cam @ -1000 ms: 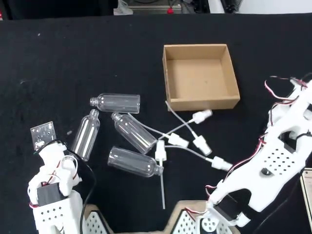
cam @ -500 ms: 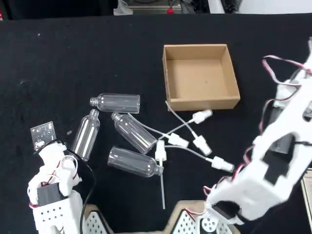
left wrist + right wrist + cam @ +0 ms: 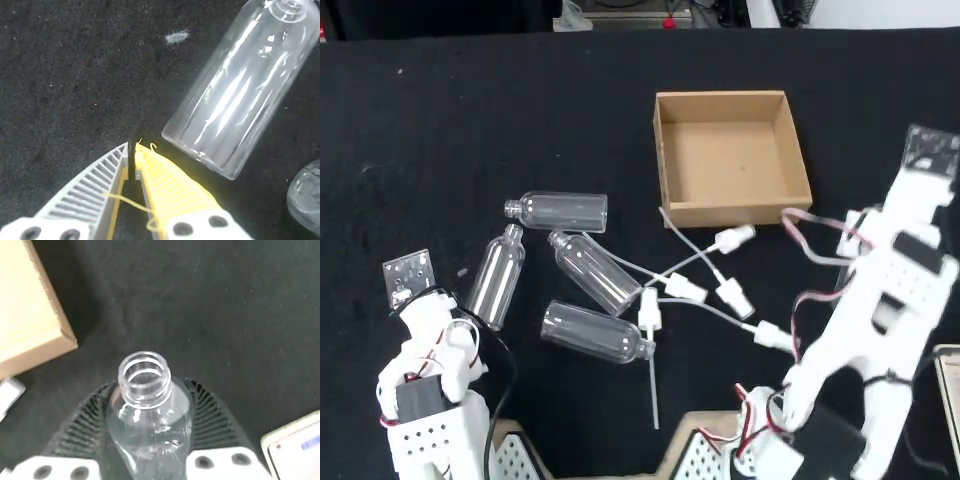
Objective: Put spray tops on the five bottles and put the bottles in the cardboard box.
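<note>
Right fingers (image 3: 212, 415) clamped on an uncapped bottle (image 3: 146, 405) near the desk's (image 3: 470, 120) right edge, just off the box (image 3: 732, 213) corner (arm lay lower a second ago). Left fingers (image 3: 165, 175) closed, empty, beside a second bottle (image 3: 235, 95). Card (image 3: 300, 440) print unreadable.

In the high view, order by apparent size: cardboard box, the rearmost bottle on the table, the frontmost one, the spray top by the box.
1. cardboard box
2. rearmost bottle and frontmost bottle: about alike, not ranked
3. spray top by the box
</note>
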{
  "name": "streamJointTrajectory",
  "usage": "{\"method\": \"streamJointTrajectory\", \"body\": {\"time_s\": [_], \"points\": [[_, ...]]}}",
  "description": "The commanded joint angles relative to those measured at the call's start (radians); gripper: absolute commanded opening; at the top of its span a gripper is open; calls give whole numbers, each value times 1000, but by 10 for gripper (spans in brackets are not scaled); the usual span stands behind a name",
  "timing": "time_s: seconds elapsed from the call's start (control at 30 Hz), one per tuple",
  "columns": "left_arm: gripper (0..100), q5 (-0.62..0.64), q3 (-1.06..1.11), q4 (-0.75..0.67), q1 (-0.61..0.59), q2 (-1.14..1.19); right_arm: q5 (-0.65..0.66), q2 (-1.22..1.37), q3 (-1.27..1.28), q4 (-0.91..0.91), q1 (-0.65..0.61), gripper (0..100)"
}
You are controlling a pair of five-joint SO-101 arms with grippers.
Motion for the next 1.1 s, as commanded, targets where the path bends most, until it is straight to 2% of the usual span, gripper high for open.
{"method": "streamJointTrajectory", "body": {"time_s": [0.0,0.17,0.3,0.47,0.57,0.73,0.93,1.07], "points": [[30,6,19,6,-7,-3,-5,-99,104,-153,-17,54],[30,9,19,6,-1,-3,-12,-163,125,-126,-11,52],[30,8,19,6,-1,-3,-94,-280,113,-17,-23,53],[30,0,19,-5,33,-5,-133,-495,82,160,-126,52],[30,-118,10,-63,67,-5,-138,-619,81,236,-207,51],[30,-382,-64,-210,22,-6,-138,-774,87,302,-315,51],[30,-367,-231,-264,-36,-6,-130,-834,87,322,-322,51],[51,-367,-404,-264,-19,5,-130,-834,81,322,-287,51]]}}
